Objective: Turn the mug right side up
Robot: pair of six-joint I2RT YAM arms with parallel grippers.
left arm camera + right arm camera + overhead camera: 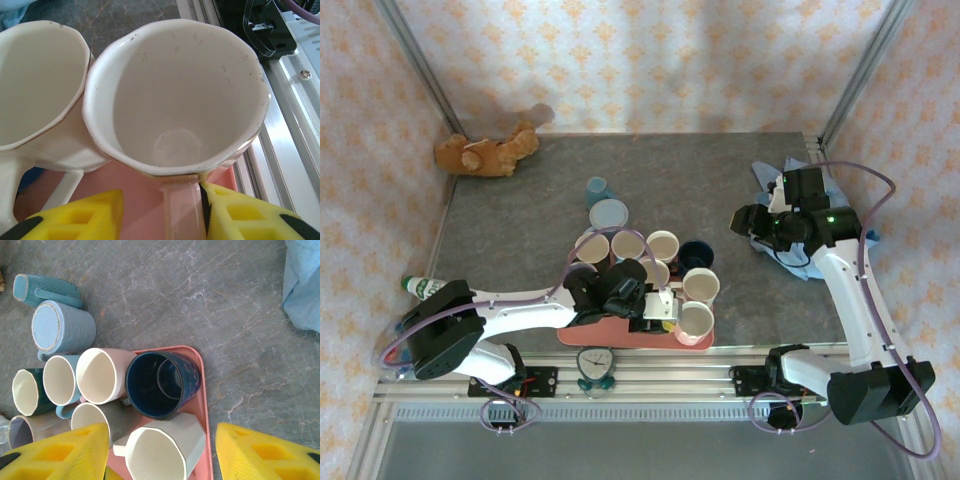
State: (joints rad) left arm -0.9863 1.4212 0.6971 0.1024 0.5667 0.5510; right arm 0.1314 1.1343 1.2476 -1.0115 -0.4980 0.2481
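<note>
A pale pink mug stands mouth up at the front right corner of the pink tray, also visible from above as the mug. My left gripper straddles its handle. The right finger touches the handle and the left finger stands apart, so the jaws are open. A light blue mug stands base up on the table behind the tray, and a teal mug stands base up past it. My right gripper hangs open, high above the tray's far right corner, holding nothing.
Several upright mugs crowd the tray, among them a dark blue one and a cream one. A blue cloth lies at the back right, a teddy bear at the back left. The aluminium rail runs beside the tray.
</note>
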